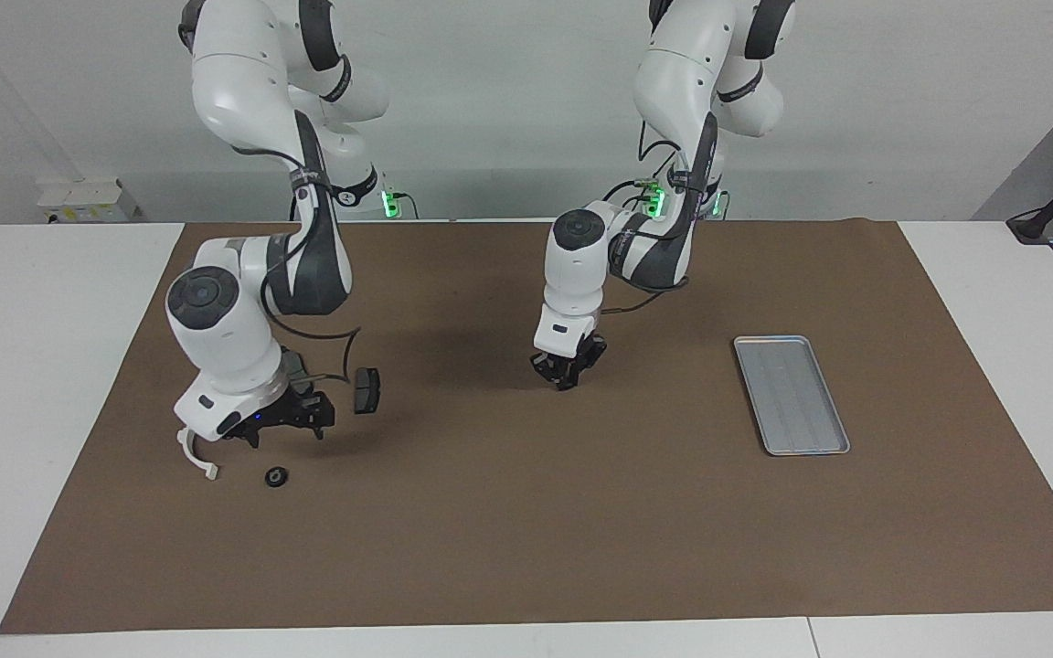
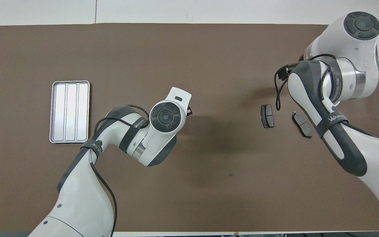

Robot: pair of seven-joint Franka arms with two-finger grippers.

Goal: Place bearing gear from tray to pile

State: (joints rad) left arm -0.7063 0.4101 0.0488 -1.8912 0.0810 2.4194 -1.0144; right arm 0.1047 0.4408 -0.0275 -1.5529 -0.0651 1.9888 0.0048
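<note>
Bearing gear (image 1: 276,476): a small dark ring was seen lying flat on the brown mat (image 1: 526,530), toward the right arm's end of the table, farther from the robots than the other small parts. It was touched by nothing. In the overhead view it was hidden under the right arm.

Right gripper (image 1: 281,428): it was raised over the mat just above the gear and a little nearer the robots' side — the jaws were spread wide and held nothing.

White half-ring bracket (image 1: 195,454): a curved white piece was seen on the mat just beside the gear, partly under the right arm's wrist.

Dark pad (image 1: 365,389): a brake-pad-shaped piece was seen near the right gripper, nearer to the robots than the gear; in the overhead view it lay apart from the second pad.

Second dark pad (image 2: 301,124): it was shown in both views, beside the first pad and partly covered by the right arm in the facing view.

Left gripper (image 1: 567,375): it was held low over the middle of the mat — whether the fingertips met or had a part between them cannot be told.

Tray (image 1: 791,394): the silver ridged tray was seen toward the left arm's end of the table, well apart from both grippers, with no part lying in it.
</note>
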